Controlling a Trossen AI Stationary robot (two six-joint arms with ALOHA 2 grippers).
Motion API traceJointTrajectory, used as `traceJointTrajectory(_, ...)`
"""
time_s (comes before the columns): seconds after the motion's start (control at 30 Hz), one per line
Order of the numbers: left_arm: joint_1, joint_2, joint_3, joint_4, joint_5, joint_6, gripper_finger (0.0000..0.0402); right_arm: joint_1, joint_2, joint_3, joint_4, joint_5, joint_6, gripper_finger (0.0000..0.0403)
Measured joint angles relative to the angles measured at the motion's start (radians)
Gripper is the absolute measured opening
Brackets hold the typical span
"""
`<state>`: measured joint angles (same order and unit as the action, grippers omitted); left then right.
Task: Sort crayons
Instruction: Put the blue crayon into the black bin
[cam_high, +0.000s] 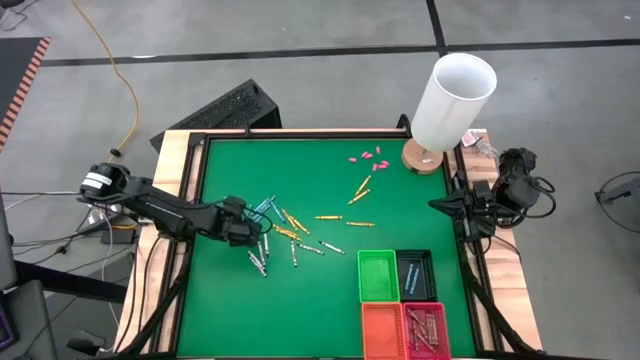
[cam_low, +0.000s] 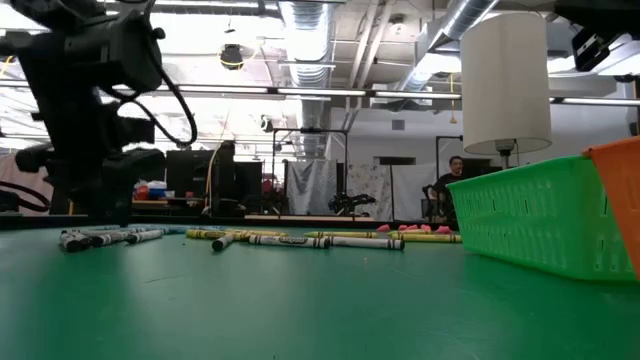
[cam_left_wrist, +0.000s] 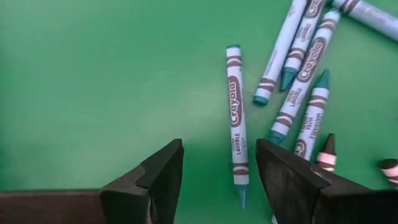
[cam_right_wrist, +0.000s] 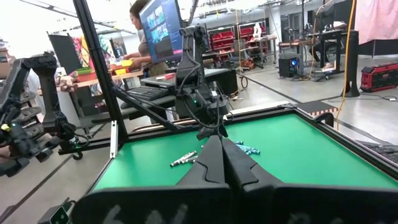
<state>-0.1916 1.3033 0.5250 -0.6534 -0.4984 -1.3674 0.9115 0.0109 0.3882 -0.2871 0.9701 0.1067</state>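
crayons scattered | left gripper fingers apart, low over them | right gripper fingers closed

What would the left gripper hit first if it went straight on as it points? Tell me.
Most likely the green table top: the left gripper is open and points down at it. A light blue crayon lies between its fingers, nearer one of them, so a finger may touch it first; depth is unclear.

crayons: several cut off at left wrist view's edge | red bin: contents too small to tell
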Motion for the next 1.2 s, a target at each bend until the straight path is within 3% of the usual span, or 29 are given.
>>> traceJointTrajectory(0.23,0.006,-0.002,-0.045,0.113,0.022,0.047,0.0146,0.000,0.000,0.000,0.000,0.000,-0.002,0.0000)
traceJointTrajectory(0.53,0.006,-0.001,-0.045,0.099,0.012,0.036,0.0012,0.000,0.000,0.000,0.001,0.000,-0.002,0.0000)
traceJointTrajectory(0.87,0.006,0.001,-0.018,0.095,-0.009,0.048,0.0003,0.000,0.000,0.000,0.001,0.000,-0.001,0.0000)
traceJointTrajectory(1.2,0.006,0.001,0.156,0.048,-0.095,0.153,0.0001,0.000,0.000,0.000,0.001,0.000,-0.001,0.0000)
